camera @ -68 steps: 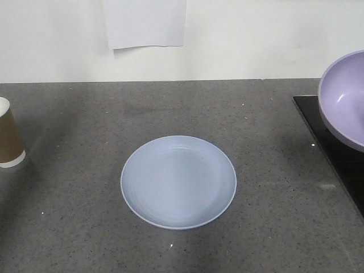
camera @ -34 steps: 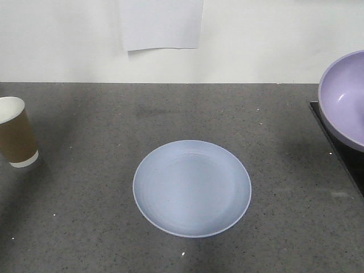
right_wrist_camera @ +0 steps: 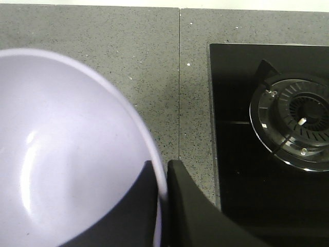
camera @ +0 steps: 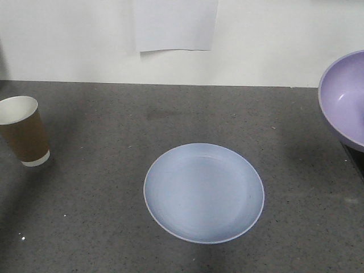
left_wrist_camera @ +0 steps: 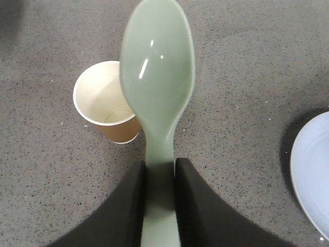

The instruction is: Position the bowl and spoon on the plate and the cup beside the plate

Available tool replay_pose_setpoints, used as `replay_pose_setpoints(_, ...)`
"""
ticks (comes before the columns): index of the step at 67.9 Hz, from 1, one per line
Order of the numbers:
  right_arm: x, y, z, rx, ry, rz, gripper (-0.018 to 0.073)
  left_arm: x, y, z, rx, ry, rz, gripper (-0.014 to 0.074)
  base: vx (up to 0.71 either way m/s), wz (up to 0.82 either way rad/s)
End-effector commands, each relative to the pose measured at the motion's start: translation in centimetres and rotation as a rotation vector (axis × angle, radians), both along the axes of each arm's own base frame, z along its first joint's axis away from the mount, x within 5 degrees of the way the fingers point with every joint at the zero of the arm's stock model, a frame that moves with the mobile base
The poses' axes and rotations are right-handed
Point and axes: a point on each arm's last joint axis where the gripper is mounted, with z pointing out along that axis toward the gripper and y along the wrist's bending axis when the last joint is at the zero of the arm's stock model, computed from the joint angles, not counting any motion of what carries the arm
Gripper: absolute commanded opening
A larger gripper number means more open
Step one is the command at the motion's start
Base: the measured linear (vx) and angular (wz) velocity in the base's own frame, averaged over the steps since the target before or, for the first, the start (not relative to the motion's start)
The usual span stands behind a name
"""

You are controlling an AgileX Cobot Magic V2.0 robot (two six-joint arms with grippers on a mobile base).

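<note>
A kitchen is indicated: a grey speckled stone countertop (camera: 85,227) is seen running back to a plain white wall (camera: 284,40), and a black glass hob (right_wrist_camera: 236,154) with a round gas burner (right_wrist_camera: 298,123) is set into it at one side. Tableware is also seen, namely a plate (camera: 203,192), a paper cup (camera: 25,138), a bowl (camera: 344,96) and a spoon (left_wrist_camera: 157,77). A blank sheet of paper (camera: 175,25) is fixed to the wall, and whether this is a home or a test kitchen cannot be told.
</note>
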Motion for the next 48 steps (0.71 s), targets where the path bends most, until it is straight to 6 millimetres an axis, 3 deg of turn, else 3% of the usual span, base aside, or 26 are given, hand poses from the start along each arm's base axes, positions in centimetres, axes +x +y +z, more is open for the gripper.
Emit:
replay_pose_setpoints(1, -0.12, -0.09, 1.4, -0.017, -0.099, 0.001, -0.0006, -0.73, 0.03, 1.34, -0.007, -0.071, -0.005, -0.0006, 0.02, 0.06)
replay_pose_setpoints(48, -0.12, -0.09, 1.4, -0.017, -0.099, 0.001, -0.0006, -0.73, 0.03, 1.34, -0.007, -0.071, -0.005, -0.0006, 0.0, 0.01)
